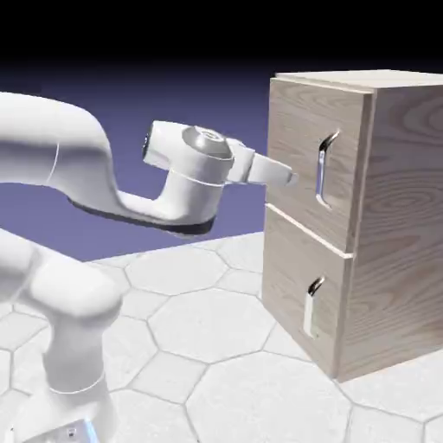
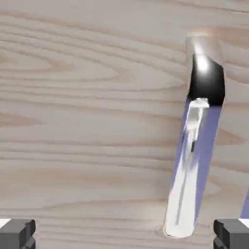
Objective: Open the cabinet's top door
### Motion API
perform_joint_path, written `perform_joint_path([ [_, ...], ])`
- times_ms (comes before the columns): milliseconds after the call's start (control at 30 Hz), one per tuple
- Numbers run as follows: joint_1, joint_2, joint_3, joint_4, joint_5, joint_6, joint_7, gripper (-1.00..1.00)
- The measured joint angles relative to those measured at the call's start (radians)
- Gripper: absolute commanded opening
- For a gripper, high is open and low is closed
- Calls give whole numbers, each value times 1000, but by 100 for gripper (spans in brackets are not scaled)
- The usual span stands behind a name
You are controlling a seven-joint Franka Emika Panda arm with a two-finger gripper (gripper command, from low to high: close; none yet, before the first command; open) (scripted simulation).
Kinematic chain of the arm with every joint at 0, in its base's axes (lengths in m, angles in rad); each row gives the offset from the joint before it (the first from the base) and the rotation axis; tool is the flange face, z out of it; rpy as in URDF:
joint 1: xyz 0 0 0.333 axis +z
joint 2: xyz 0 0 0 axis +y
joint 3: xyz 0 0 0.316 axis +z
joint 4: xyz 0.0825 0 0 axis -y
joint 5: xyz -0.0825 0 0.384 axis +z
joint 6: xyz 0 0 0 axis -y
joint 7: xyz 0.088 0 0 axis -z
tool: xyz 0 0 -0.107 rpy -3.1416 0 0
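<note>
The arm reaches level toward the cabinet (image 1: pixel 381 216), its gripper (image 1: pixel 288 177) pointed at the top door (image 1: pixel 298 156) and just short of the panel — this reads as the approach step, no contact made. In the hand view the wood grain fills the frame and the long silver handle (image 2: pixel 192 160) slants through the right half, lying between the two grey fingertips (image 2: pixel 17 233) but much nearer the right one. The claw is spread wide and holds nothing. Both doors look flush with the cabinet front, so the task seems barely begun. The next move likely calls for a small sideways correction to centre the bar between the fingers, a push forward until they straddle it, then a squeeze — and only then a pull.
</note>
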Motion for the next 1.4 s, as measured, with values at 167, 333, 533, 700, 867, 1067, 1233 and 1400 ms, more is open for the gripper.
perform_joint_path([
  [167,63,-34,-70,18,-217,-20,166,0],
  [333,126,-67,-140,37,-435,-41,332,0],
  [533,202,-108,-224,59,-696,-65,532,0],
  [700,295,-79,-291,118,-784,-89,600,0],
  [867,396,-24,-354,192,-810,-112,621,-100],
  [1067,179,-10,-148,45,-655,-221,621,-100],
  [1233,18,-15,34,-49,-516,-286,621,-100],
  [1400,-127,-31,215,-119,-371,-327,621,-100],
])
